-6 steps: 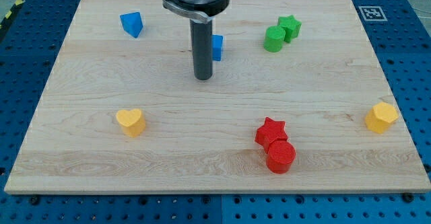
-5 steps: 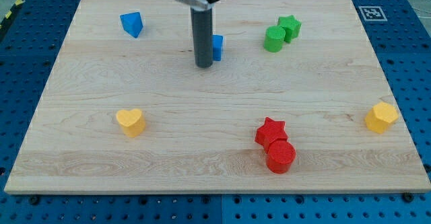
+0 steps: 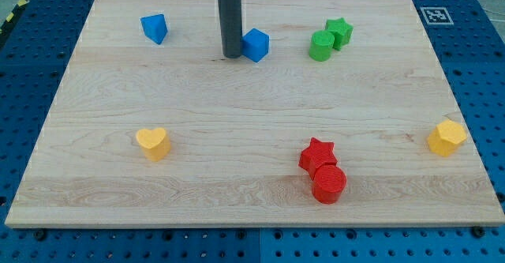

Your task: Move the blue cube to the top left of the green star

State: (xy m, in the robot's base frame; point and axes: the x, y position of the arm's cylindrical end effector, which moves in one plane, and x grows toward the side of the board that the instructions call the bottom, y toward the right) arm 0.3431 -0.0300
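The blue cube (image 3: pixel 256 45) sits on the wooden board in the upper middle. The green star (image 3: pixel 340 32) is at the upper right, touching a green cylinder (image 3: pixel 320 46) on its lower left. My tip (image 3: pixel 232 55) stands just left of the blue cube, touching or nearly touching its left side. The cube lies well to the left of the green star and slightly lower than it.
A second blue block (image 3: pixel 155 28) sits at the upper left. A yellow heart (image 3: pixel 153 143) is at the lower left. A red star (image 3: pixel 317 153) and a red cylinder (image 3: pixel 329 184) touch at the lower middle. A yellow block (image 3: pixel 447 137) is near the right edge.
My tip has moved toward the view's top, from below the cube's left side to level with it. The blue cube now shows fully, shifted slightly right and up.
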